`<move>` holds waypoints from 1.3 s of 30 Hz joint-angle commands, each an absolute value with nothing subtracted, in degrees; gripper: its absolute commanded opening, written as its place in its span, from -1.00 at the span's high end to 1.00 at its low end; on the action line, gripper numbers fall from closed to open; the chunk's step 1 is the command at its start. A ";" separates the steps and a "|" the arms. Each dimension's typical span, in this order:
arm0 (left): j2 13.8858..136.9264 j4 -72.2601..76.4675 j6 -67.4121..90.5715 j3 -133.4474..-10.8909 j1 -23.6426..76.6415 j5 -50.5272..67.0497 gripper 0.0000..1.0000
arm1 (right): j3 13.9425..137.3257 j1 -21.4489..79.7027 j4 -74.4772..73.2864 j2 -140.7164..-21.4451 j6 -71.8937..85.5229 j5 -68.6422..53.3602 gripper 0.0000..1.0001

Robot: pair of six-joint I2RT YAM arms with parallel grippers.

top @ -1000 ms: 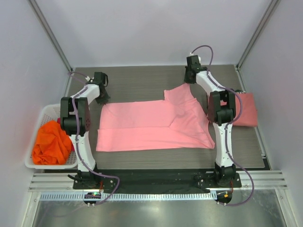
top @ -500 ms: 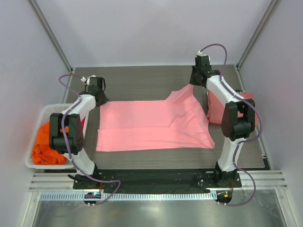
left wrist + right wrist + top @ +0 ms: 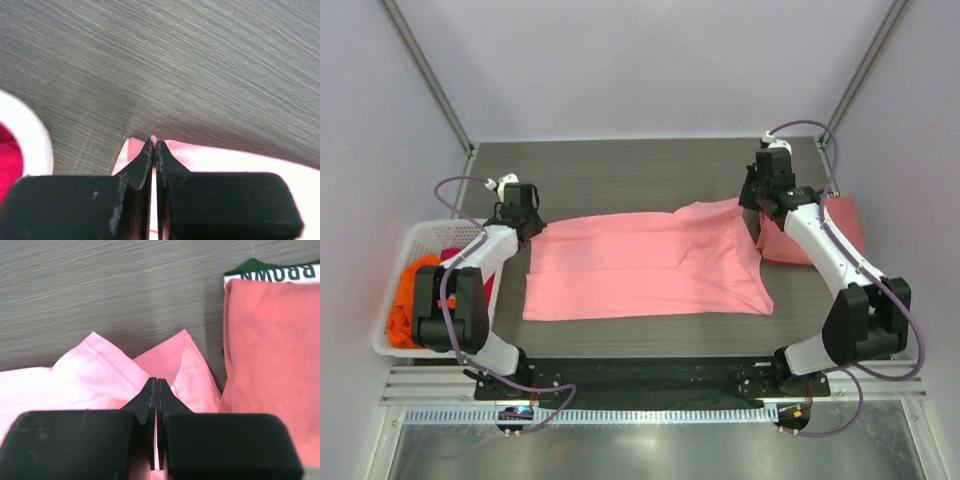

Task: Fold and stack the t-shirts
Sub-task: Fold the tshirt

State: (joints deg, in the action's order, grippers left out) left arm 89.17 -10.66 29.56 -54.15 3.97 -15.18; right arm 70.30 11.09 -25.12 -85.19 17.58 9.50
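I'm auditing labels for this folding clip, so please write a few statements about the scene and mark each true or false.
1. The light pink cotton t-shirt lies spread on the dark wood-grain table. True.
2. The left hand is wide open. False: its fingers are shut on the pink shirt's far corner.
3. A crumpled orange t-shirt sits in the white plastic lattice basket. True.
4. The folded salmon-red t-shirt lies in that basket. False: it lies at the table's right side, near the right hand.
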 commanded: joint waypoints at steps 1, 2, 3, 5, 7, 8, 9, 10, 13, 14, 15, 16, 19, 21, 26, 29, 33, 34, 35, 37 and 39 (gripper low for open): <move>84.03 -4.14 29.71 -50.47 3.87 -16.17 1.00 | 66.81 11.51 -23.64 -79.03 19.16 10.72 0.97; 83.07 -3.35 29.62 -49.58 3.87 -16.52 1.00 | 65.84 11.51 -23.64 -77.71 19.33 10.81 0.98; 81.40 -2.64 29.62 -48.70 3.87 -16.78 1.00 | 64.18 11.69 -23.82 -75.17 19.51 10.81 0.98; 79.64 -0.63 29.36 -46.33 3.87 -17.40 1.00 | 62.59 11.78 -24.26 -72.35 19.77 10.81 0.98; 77.44 0.00 29.27 -44.57 3.87 -17.66 1.00 | 60.56 11.95 -25.30 -68.67 19.86 10.64 0.98; 77.00 2.09 29.27 -43.86 3.87 -17.58 1.00 | 59.95 11.95 -25.66 -67.69 20.04 10.63 0.98; 76.38 2.46 29.35 -42.81 3.95 -17.23 1.00 | 58.64 12.04 -26.01 -66.54 20.13 10.55 0.98; 75.68 2.55 29.44 -42.45 3.96 -17.23 1.00 | 57.93 12.04 -26.54 -64.71 20.13 10.46 0.98; 73.84 2.55 30.32 -40.52 4.04 -17.31 1.00 | 55.20 12.22 -27.42 -62.23 20.48 10.81 0.98; 73.22 2.72 30.58 -39.82 4.13 -17.40 1.00 | 54.50 12.22 -27.60 -60.75 20.57 10.72 0.97; 72.69 2.72 31.28 -39.21 4.30 -17.92 1.00 | 53.19 12.22 -27.77 -59.95 20.74 10.81 0.96; 71.29 2.46 31.81 -37.89 4.39 -18.19 1.00 | 52.48 12.22 -27.95 -59.16 21.35 10.72 0.96; 69.18 0.45 34.18 -35.61 4.39 -19.59 0.99 | 48.79 12.30 -27.34 -55.29 23.99 10.02 0.93; 66.80 0.18 35.67 -34.02 4.39 -19.95 0.96 | 44.66 12.22 -26.29 -50.90 26.36 9.32 0.91; 59.88 0.61 37.97 -27.78 4.66 -18.46 0.69 | 33.95 12.31 -22.15 -36.96 31.02 8.97 0.42; 51.90 0.62 38.50 -23.84 5.71 -20.74 0.58 | 29.12 12.39 -21.10 -29.73 32.69 9.14 0.41; 42.40 0.18 38.85 -21.45 6.15 -19.34 -0.20 | 25.40 12.39 -17.68 -21.45 33.49 8.36 0.18; 41.15 -1.22 38.85 -21.45 6.24 -19.07 -0.24 | 25.57 12.31 -17.32 -23.71 33.05 7.74 0.17; 40.52 -2.10 39.28 -21.88 6.41 -18.46 -0.25 | 26.88 12.39 -17.05 -26.17 32.61 5.82 0.17; 41.21 -5.17 39.90 -24.34 6.50 -16.97 -0.26 | 28.99 12.39 -15.74 -36.14 30.69 2.48 0.13; 43.75 -6.15 40.25 -27.75 6.59 -12.60 -0.26 | 32.42 12.48 -14.33 -43.90 29.36 -3.94 0.11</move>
State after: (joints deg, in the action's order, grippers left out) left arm 41.32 -3.95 39.09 -22.96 6.28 -17.21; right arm 28.21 12.05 -19.57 -33.74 31.35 4.19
